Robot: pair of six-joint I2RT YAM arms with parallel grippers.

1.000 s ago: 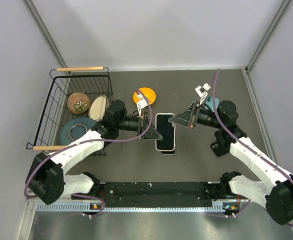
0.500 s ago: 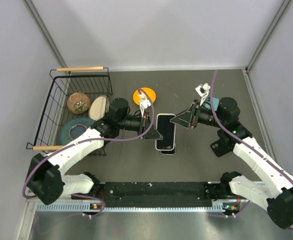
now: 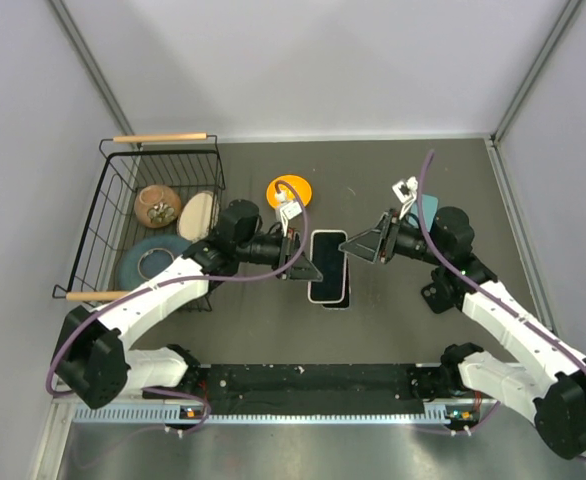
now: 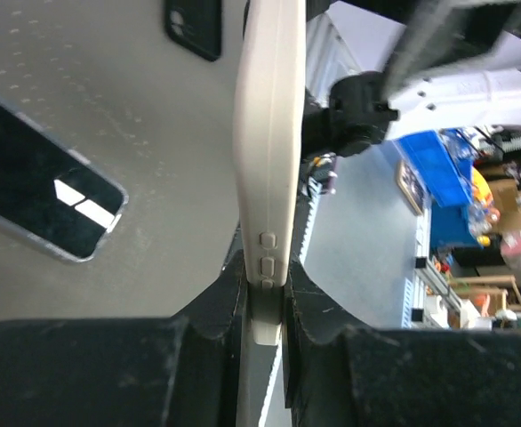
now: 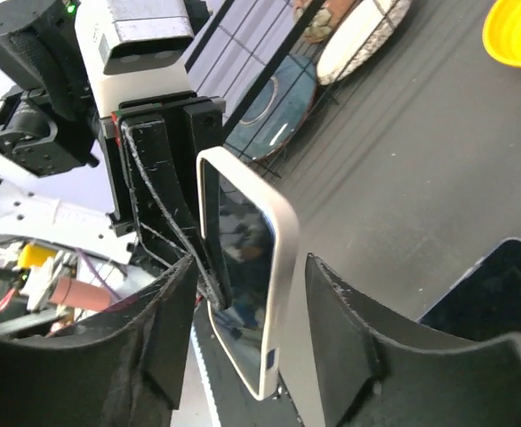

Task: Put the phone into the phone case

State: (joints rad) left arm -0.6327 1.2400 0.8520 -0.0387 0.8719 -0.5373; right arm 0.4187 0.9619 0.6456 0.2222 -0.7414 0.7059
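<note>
Left gripper [image 4: 262,294]: clamped on white-rimmed phone [image 4: 269,133], which stands on edge.
Right gripper [image 5: 252,302]: jaws wide, one either side of that phone.
Phone [image 3: 328,266]: flat on table [image 3: 393,330], centre, screen up.

Bright even overhead light, soft shadows, wrist views blurred close up, glossy screen glare

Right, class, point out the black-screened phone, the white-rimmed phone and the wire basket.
black-screened phone [image 3: 329,264], top external view, centre of screen.
white-rimmed phone [image 4: 269,133], left wrist view, its pale side edge.
wire basket [image 3: 173,160], top external view, far wall.
</note>
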